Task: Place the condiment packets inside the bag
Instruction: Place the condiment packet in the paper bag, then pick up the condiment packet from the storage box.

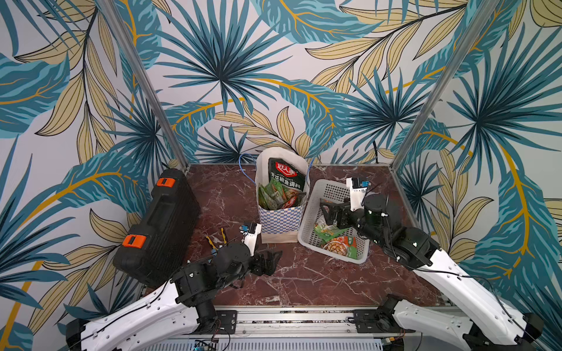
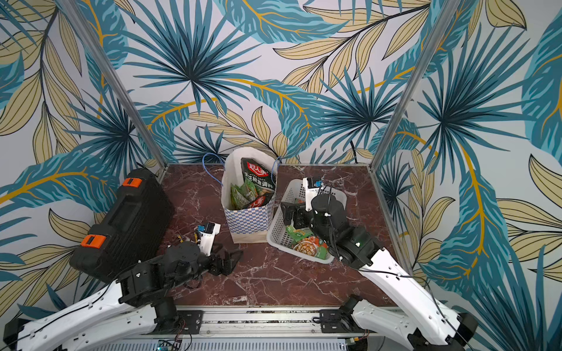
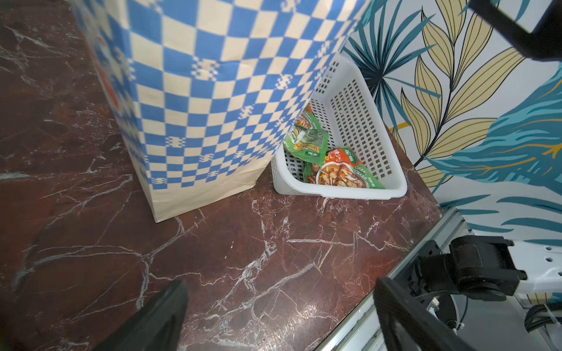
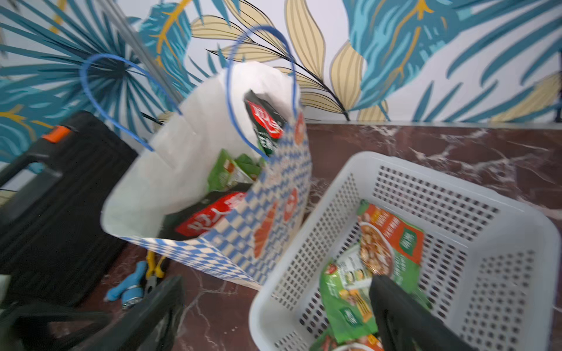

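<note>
The checkered bag (image 1: 281, 214) (image 2: 248, 220) stands upright at the middle of the table. A large dark condiment packet (image 1: 286, 174) (image 4: 264, 124) sticks out of it, and several small green ones (image 1: 270, 196) lie inside. More green packets (image 1: 336, 243) (image 3: 343, 173) (image 4: 389, 243) lie in the white basket (image 1: 334, 258) (image 4: 425, 170) right of the bag. My right gripper (image 1: 330, 212) (image 4: 278, 281) hangs open and empty over the basket's bag-side wall. In front of the bag, my left gripper (image 1: 270, 261) (image 3: 281, 285) is open and empty low over the table.
A black case with orange latches (image 1: 161, 225) lies at the left. Yellow-handled pliers (image 1: 216, 240) (image 4: 152, 267) sit between the case and the bag. The metal rail (image 1: 289, 316) runs along the table's front edge.
</note>
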Tool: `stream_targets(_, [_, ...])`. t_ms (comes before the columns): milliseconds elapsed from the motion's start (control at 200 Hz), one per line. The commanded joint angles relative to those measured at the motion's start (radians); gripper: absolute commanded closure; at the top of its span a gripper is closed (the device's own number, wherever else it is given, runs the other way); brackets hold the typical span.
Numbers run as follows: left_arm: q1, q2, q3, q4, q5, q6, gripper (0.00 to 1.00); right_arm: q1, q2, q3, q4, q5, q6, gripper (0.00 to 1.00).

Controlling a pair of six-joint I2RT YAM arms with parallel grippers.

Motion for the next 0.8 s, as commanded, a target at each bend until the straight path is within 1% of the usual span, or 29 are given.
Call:
stream_targets(0, [-0.077,0.093,0.096,0.015,-0.13,0.018,0.0,-0.057,-0.063,-0.091,-0.071,0.095,0.059,0.01])
stream_targets(75, [-0.124,0.183,0.159,0.001,-0.167,0.027,0.0,-0.121,-0.106,-0.145,-0.091,0.079,0.098,0.0])
stream_targets(170, [-0.17,0.3,0.248,-0.015,-0.199,0.042,0.0,-0.231,-0.149,-0.201,-0.116,0.029,0.142,0.0])
stream_targets(235, [-0.189,0.395,0.315,-0.027,-0.202,0.054,0.0,-0.29,-0.177,-0.234,-0.137,0.019,0.164,0.0])
stream_targets(315, [-0.198,0.512,0.411,-0.056,-0.197,0.065,0.0,-0.334,-0.208,-0.26,-0.162,0.029,0.184,0.0])
stream_targets(431, [-0.198,0.675,0.543,-0.109,-0.205,0.071,0.0,-0.351,-0.257,-0.291,-0.187,0.066,0.213,0.01])
stream_targets(556, [-0.198,0.822,0.68,-0.147,-0.221,0.089,0.0,-0.353,-0.304,-0.315,-0.221,0.125,0.248,0.0])
stream_targets(641, [-0.195,0.918,0.767,-0.15,-0.223,0.112,0.0,-0.353,-0.321,-0.319,-0.26,0.189,0.291,0.0])
stream_targets(796, [-0.157,1.086,0.938,-0.194,-0.189,0.111,0.0,-0.352,-0.325,-0.312,-0.358,0.33,0.387,0.0])
